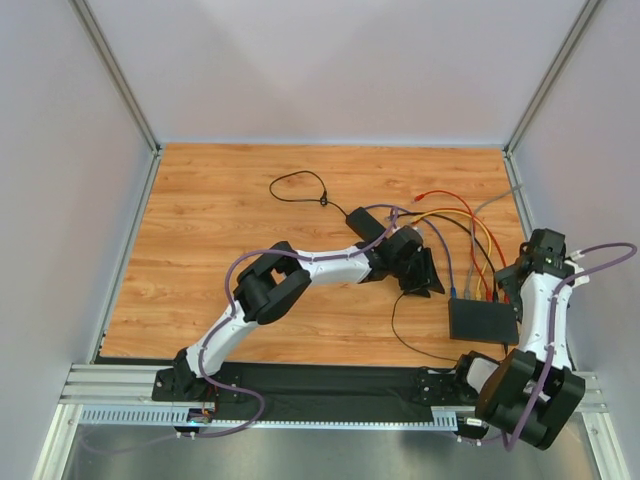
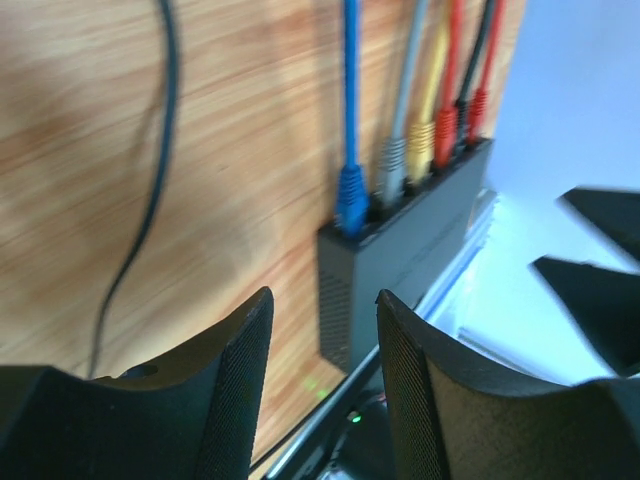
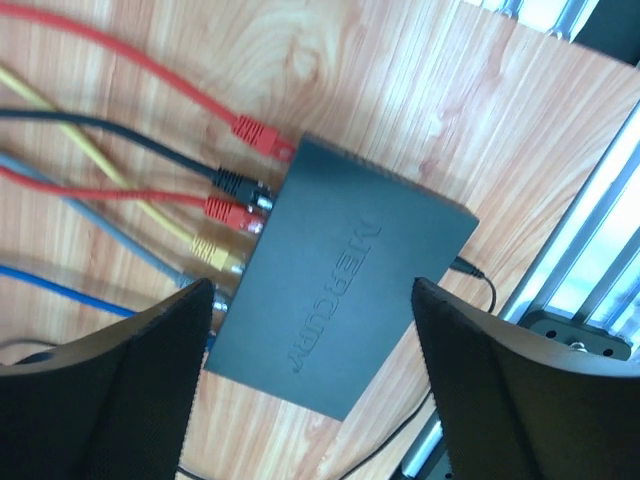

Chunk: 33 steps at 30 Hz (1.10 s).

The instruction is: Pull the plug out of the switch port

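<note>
Overhead from behind, both wrist views close on switch [image 3: 340, 300]

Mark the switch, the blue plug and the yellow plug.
switch [image 3: 335, 300]: right wrist view, top face on the lettering.
blue plug [image 2: 350, 200]: left wrist view, plug body above socket.
yellow plug [image 3: 212, 248]: right wrist view, plug body.

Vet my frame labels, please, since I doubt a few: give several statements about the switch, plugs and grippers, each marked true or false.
1. The blue plug sits at one end of the row on the switch. True.
2. The right gripper is shut on the switch. False: it is open, with the switch showing between its spread fingers.
3. The left gripper holds the blue plug. False: it is open and empty, short of the switch.
4. The switch lies on the wooden table. True.
5. The yellow plug lies loose. False: it sits in the switch between the grey plug and a red plug.
</note>
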Motion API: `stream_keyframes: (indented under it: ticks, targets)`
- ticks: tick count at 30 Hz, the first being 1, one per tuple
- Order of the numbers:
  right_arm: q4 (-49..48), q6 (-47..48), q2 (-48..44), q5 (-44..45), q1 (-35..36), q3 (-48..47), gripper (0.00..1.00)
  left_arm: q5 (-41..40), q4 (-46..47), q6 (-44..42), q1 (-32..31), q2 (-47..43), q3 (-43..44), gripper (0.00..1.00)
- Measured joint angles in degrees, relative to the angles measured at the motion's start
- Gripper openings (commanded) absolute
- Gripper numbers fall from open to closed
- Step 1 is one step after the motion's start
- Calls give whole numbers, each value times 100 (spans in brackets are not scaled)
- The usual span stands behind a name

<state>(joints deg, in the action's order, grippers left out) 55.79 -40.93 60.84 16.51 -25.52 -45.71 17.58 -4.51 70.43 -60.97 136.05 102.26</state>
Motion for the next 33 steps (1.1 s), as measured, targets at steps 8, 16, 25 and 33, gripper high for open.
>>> stream_keyframes:
  ticks: [8, 16, 25, 33]
  targets:
    - [-588, 199, 514, -409, -719, -63, 98, 144, 28, -313, -2, -208, -313, 62]
    - [-1320, 459, 573, -1106, -1005, 101, 99, 389, 367, -422, -7, -426, -614, 63]
    - [-1727, 476, 713, -1641, -1488, 498, 96, 678, 734, -424, -2, -686, -955, 63]
    - [-2098, 481, 778, -1812, -1491, 769, 94, 745, 918, -415, 28, -870, -1095, 62]
